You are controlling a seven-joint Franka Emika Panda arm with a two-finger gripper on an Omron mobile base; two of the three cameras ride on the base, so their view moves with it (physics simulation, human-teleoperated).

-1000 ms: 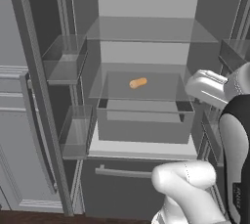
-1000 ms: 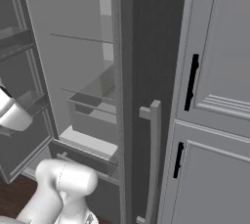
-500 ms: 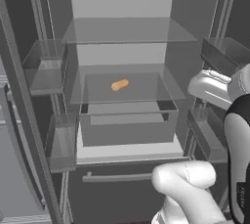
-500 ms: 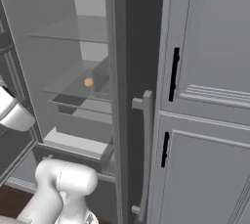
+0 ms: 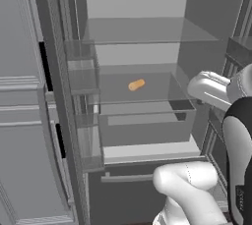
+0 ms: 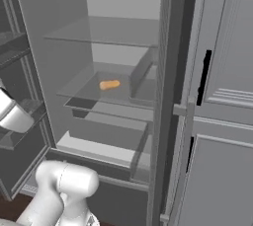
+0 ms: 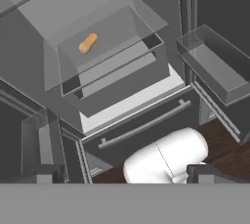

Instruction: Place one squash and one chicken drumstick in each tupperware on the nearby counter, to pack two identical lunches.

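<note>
An orange-tan, elongated squash (image 5: pixel 137 85) (image 6: pixel 109 85) (image 7: pixel 88 43) lies alone on a glass shelf (image 5: pixel 162 89) inside the open fridge. My gripper (image 7: pixel 127 175) is open, with nothing between its two dark fingertips (image 7: pixel 44 174). It hangs well back from the shelf, outside the fridge, and looks down into it at an angle. The white forearm (image 5: pixel 211 89) (image 6: pixel 10 114) stands in front of the fridge opening. The tupperware, the chicken drumstick and the counter are out of view.
A clear drawer (image 5: pixel 147 126) sits under the shelf, and below it a freezer drawer with a bar handle (image 7: pixel 144 125). Clear door bins (image 5: pixel 81 79) (image 7: pixel 215 69) flank the opening. Grey panelled cabinets (image 6: pixel 222 131) with a black handle (image 6: pixel 205 77) stand to the right.
The whole picture has shifted and the fridge interior looks closer, so the base has moved. The squash stays on its shelf. The gripper stays open.
</note>
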